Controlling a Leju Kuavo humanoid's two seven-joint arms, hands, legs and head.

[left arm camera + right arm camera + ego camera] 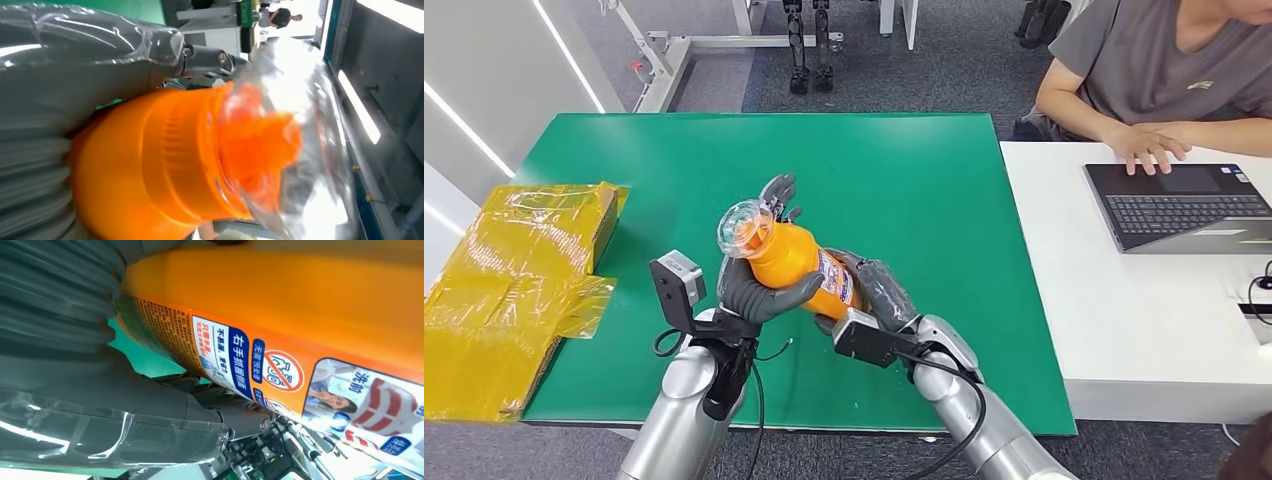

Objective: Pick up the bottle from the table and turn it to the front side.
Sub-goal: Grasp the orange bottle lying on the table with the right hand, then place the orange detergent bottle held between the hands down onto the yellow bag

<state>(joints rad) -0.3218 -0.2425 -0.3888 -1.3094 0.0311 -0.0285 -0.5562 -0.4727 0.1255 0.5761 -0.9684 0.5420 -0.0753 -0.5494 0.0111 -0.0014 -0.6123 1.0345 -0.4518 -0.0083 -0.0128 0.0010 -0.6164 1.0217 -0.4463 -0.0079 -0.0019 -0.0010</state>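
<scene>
An orange bottle [799,266] with a clear cap [744,227] and a printed label is held tilted above the green table [904,170], cap toward the far left. My left hand [759,290] grips its upper body, thumb wrapped across the front. My right hand [874,292] holds its lower end from the right. In the left wrist view the orange bottle shoulder [165,170] and clear cap [295,135] sit right against the thumb. The right wrist view shows the bottle label [280,370] with blue, white and red print close against my right hand [100,405].
A yellow plastic-wrapped package [514,290] lies at the green table's left edge. To the right stands a white table [1124,320] with a laptop [1184,205]; a person [1164,80] sits behind it with a hand on the keyboard.
</scene>
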